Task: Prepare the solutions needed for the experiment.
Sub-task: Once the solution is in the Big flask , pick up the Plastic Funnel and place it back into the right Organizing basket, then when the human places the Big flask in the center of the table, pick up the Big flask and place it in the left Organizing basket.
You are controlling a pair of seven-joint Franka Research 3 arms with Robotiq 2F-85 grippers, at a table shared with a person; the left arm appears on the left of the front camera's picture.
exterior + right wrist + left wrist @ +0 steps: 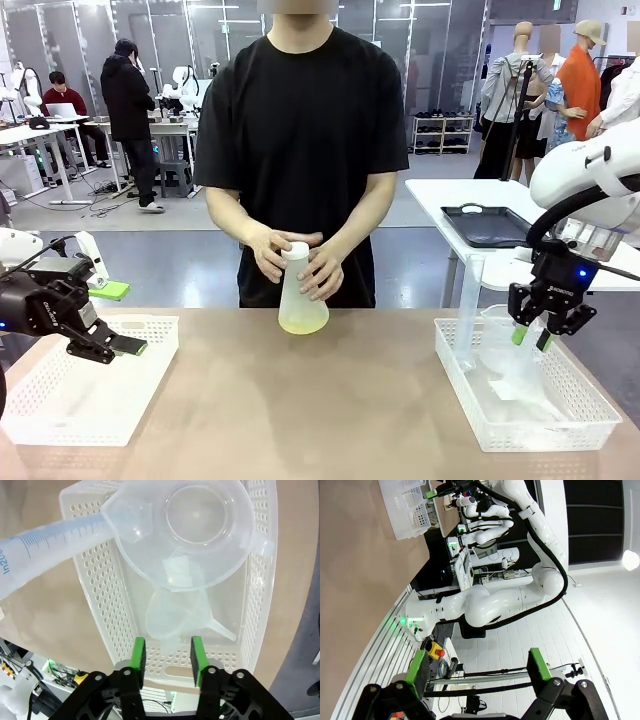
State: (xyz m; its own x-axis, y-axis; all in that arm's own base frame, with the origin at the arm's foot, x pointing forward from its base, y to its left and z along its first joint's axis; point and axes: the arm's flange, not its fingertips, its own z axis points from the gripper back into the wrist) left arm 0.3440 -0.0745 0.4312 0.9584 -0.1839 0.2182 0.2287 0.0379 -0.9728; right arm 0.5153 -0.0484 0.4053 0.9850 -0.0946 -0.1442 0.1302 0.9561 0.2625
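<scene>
Your left fingers (127,346) stand wide apart and empty above the left basket (60,405). Your right fingers (521,334) are partly open, gripping nothing, over the right basket (592,412) with its jug (200,530), funnel (175,615) and cylinder (45,545). The flask (302,285), with a little pale yellow solution (303,320) at the bottom, stands upright at the worktop's (300,420) far middle in the person's hands (325,272), well apart from both.

a grey floor (190,255) runs back to glass partition walls (210,40) in a brightly lit room. white desks (30,132) stand at the far left, where one person (62,98) sits and another (128,100) stands beside them. a low shelf (442,133) sits at the back right, and nearer, a white side table (440,195) carries a black tray (487,225).
</scene>
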